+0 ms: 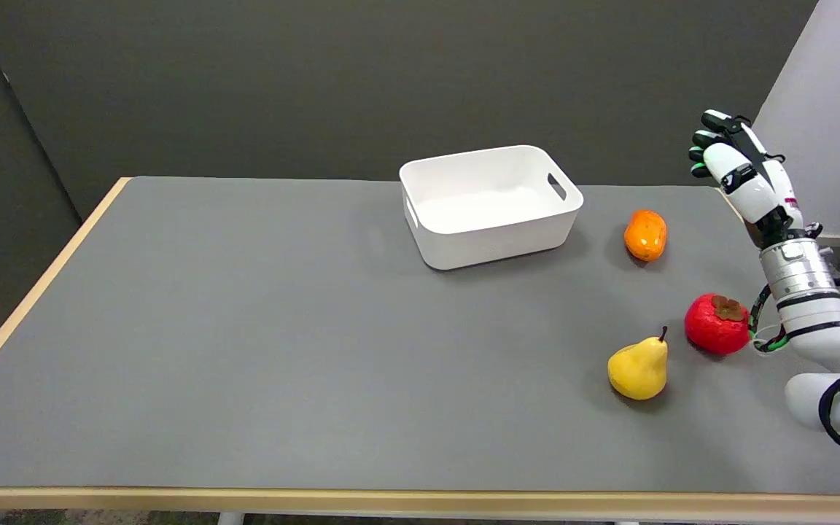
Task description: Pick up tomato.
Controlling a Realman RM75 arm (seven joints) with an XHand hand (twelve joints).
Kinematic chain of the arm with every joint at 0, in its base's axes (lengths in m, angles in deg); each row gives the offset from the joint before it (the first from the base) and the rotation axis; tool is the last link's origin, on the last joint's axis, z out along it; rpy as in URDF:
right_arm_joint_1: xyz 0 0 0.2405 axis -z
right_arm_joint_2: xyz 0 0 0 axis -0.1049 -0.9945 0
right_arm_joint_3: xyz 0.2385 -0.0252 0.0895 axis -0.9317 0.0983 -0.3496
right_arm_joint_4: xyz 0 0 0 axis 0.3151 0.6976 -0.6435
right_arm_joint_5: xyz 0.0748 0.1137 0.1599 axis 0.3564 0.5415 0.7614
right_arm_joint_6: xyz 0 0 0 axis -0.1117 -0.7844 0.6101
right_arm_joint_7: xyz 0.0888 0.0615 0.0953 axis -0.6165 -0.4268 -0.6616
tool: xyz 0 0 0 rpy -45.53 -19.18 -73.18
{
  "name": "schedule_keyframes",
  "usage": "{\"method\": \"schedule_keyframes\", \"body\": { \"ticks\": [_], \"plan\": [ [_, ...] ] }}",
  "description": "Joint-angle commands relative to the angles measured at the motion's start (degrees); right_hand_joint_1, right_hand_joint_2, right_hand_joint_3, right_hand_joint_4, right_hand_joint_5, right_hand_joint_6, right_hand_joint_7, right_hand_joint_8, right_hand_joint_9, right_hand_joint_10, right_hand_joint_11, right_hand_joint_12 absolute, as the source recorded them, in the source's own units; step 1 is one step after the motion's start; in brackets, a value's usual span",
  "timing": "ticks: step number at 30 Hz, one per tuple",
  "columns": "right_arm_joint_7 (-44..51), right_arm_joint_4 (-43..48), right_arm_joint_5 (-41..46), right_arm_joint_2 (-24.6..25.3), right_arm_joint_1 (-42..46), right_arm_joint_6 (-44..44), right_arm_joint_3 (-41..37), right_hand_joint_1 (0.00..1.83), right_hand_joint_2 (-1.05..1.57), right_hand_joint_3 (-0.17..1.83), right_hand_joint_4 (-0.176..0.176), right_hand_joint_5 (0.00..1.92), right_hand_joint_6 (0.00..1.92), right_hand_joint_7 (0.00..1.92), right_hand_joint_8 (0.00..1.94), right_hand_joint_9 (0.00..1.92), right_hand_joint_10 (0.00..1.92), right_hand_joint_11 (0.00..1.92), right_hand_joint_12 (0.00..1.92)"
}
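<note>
A red tomato with a brown calyx lies on the grey table at the right, close beside my right forearm. My right hand is raised in the air above the table's far right edge, well behind and above the tomato. Nothing is in the hand; its fingers point up and to the left, slightly bent and apart.
A yellow pear stands just left of the tomato. An orange fruit lies farther back. A white bin sits at the table's back middle. The table's wooden edge runs along the left and front.
</note>
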Motion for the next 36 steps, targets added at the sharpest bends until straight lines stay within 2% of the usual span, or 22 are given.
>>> {"method": "schedule_keyframes", "body": {
  "ticks": [1, 6, 9, 13, 16, 22, 24, 30, 34, 36],
  "plan": [
    [0.06, 2.19, -3.88, -0.72, -2.91, 2.89, 0.29, 0.24, 0.67, 0.97, 0.135, 0.21, 0.47, 0.35, 0.41, 0.35, 0.74, 0.25, 1.30],
    [3.80, 1.81, -6.11, -1.62, -2.90, 4.31, -0.33, 0.25, 0.67, 0.97, 0.136, 0.21, 0.48, 0.35, 0.41, 0.35, 0.74, 0.25, 1.30],
    [9.64, 0.36, -8.73, -3.79, -2.78, 6.29, -0.89, 0.27, 0.67, 0.96, 0.132, 0.21, 0.48, 0.36, 0.41, 0.34, 0.74, 0.23, 1.29],
    [17.01, -3.94, -7.58, -7.69, -0.85, 7.67, -1.11, 0.28, 0.66, 0.93, 0.120, 0.21, 0.45, 0.35, 0.38, 0.33, 0.74, 0.20, 1.27],
    [24.48, -7.14, -4.07, -9.26, 0.70, 8.50, -1.23, 0.28, 0.68, 0.89, 0.110, 0.21, 0.43, 0.35, 0.36, 0.32, 0.74, 0.19, 1.25],
    [50.06, -14.52, 9.36, -15.64, 6.32, 11.39, -1.31, 0.32, 0.68, 0.88, 0.100, 0.21, 0.43, 0.35, 0.36, 0.30, 0.75, 0.17, 1.25],
    [54.90, -15.46, 12.48, -16.19, 7.68, 11.60, -1.32, 0.33, 0.67, 0.88, 0.097, 0.21, 0.42, 0.35, 0.36, 0.30, 0.75, 0.16, 1.25],
    [54.91, -14.91, 23.25, -16.42, 12.22, 8.58, 2.16, 0.31, 0.65, 0.88, 0.095, 0.21, 0.42, 0.35, 0.36, 0.30, 0.75, 0.15, 1.23],
    [49.80, -13.98, 27.36, -15.93, 12.28, 3.10, 9.24, 0.24, 0.62, 0.89, 0.102, 0.20, 0.41, 0.33, 0.34, 0.29, 0.71, 0.14, 1.22],
    [43.46, -14.03, 28.98, -15.83, 12.28, -1.02, 14.14, 0.21, 0.58, 0.94, 0.107, 0.19, 0.42, 0.32, 0.35, 0.29, 0.70, 0.13, 1.22]
  ]
}}
